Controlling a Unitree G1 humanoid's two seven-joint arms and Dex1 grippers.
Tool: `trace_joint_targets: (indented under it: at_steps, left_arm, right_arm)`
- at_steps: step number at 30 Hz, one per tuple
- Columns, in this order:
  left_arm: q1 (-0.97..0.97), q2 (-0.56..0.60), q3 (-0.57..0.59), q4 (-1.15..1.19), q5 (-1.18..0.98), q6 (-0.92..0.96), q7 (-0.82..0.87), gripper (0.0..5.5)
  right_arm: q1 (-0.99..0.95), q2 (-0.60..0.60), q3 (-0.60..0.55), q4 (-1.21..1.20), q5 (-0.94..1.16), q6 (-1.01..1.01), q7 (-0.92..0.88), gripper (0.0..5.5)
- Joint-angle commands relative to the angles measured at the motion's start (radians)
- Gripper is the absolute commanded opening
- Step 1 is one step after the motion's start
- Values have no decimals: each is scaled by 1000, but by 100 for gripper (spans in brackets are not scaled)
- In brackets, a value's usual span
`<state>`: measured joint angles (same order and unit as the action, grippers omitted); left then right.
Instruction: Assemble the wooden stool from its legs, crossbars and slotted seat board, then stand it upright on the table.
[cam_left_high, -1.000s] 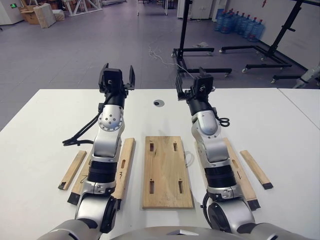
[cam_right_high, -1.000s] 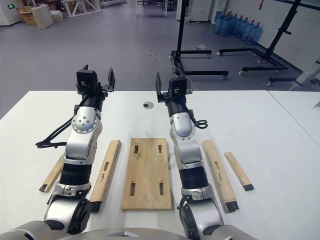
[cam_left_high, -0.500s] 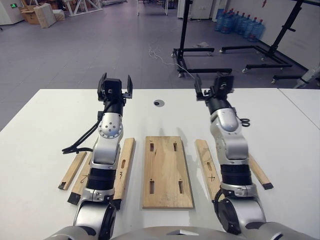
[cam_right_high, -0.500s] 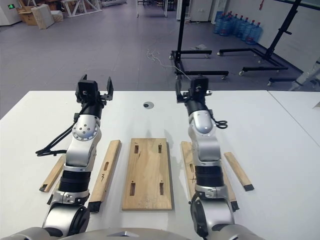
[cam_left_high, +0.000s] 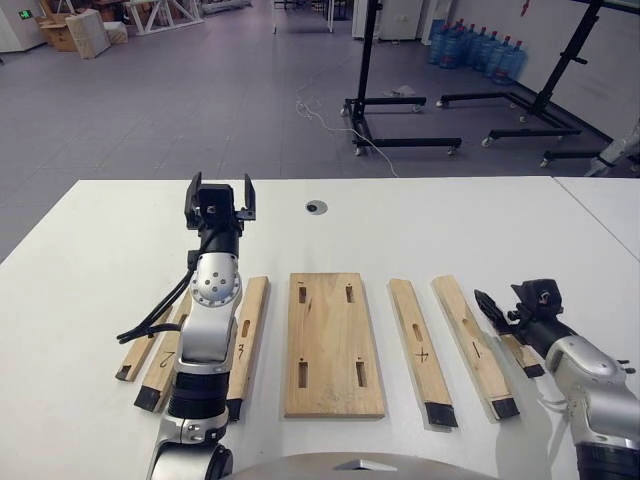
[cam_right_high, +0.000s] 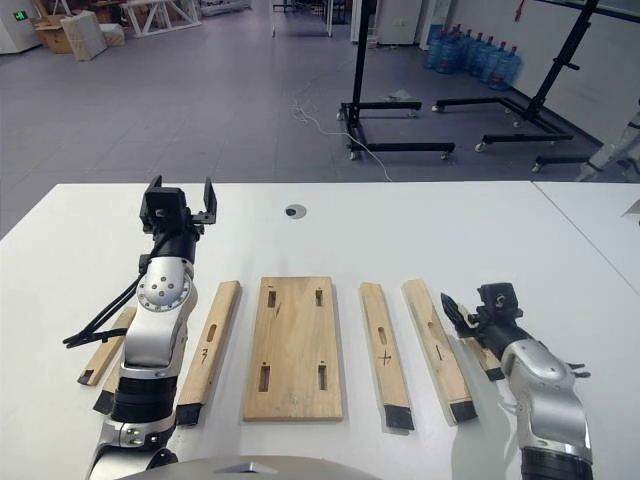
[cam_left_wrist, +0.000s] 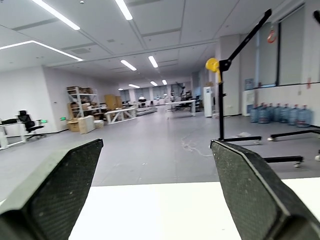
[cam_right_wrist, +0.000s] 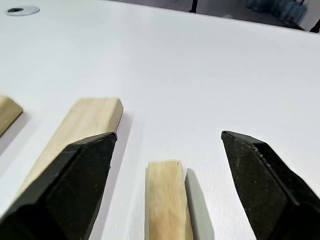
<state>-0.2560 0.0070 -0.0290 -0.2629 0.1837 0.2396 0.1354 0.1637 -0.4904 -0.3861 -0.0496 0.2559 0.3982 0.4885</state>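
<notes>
The right gripper (cam_right_wrist: 168, 134), fingers spread, hangs over the far end of the short crossbar (cam_right_wrist: 169, 200), outermost right of the seat board (cam_left_high: 335, 340); the bar runs lengthwise between the fingers.

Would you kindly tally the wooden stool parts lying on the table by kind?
Seat board: 1
Legs: 4
Crossbars: 2
Total: 7
</notes>
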Motion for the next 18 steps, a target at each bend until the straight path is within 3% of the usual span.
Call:
trace_joint_targets:
  at_steps: [1, 9, 18]
  left_arm:
    - [10, -3, -8, -17, 3, 9, -7, 395]
    - [-25, -18, -7, -16, 20, 30, 19, 395]
    - [-18, -20, -3, -18, 32, 32, 29, 399]
  right_arm:
    - [94, -49, -13, -18, 21, 46, 62, 387]
    - [218, -184, 7, 118, 24, 173, 186, 387]
    - [244, -241, 58, 107, 173, 430, 295, 242]
